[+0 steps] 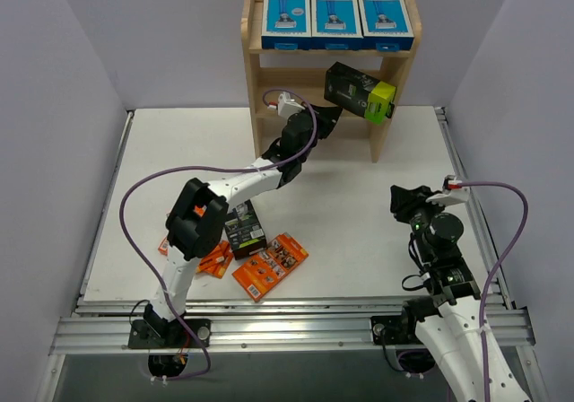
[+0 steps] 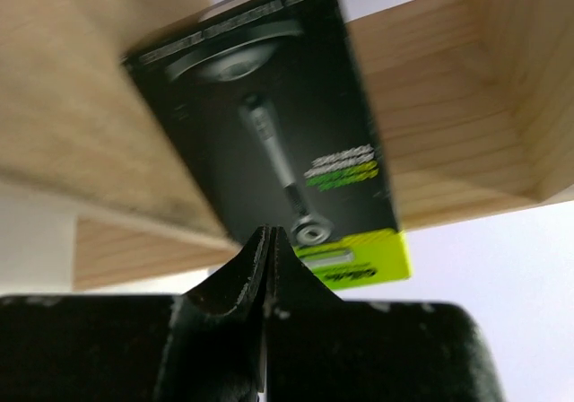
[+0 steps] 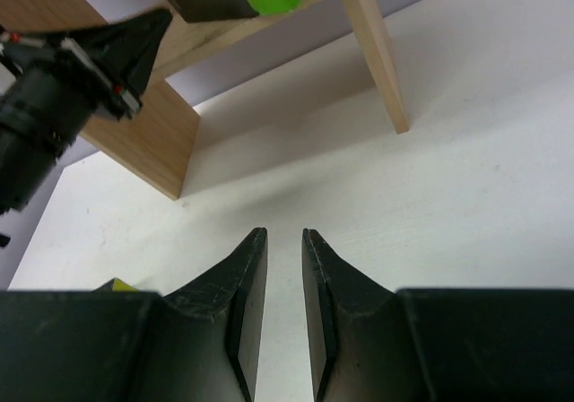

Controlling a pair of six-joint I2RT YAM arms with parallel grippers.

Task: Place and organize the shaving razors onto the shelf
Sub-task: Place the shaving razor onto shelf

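Left gripper (image 2: 266, 238) at the middle tier of the shelf (image 1: 254, 56): fingers pressed together with nothing between them, tips at the lower edge of the black-and-lime-green razor box (image 1: 357, 90); contact looks likely but I cannot confirm it. Box lies tilted at the right end of that tier, lime end toward the right side panel, not squared. Judgement: closed tips serve as a pusher, nudging the box straight rather than gripping it. Top tier carries three blue-and-white razor boxes (image 1: 337, 16) in a row, faces outward. Right gripper (image 3: 284, 240) hovers over the table (image 3: 466, 178) near its right edge, fingers a narrow gap apart, empty; probably parked clear of the left arm. Not yet shelved: second black box (image 1: 244, 227) and orange packs (image 1: 270, 266), toward the table's front-left corner
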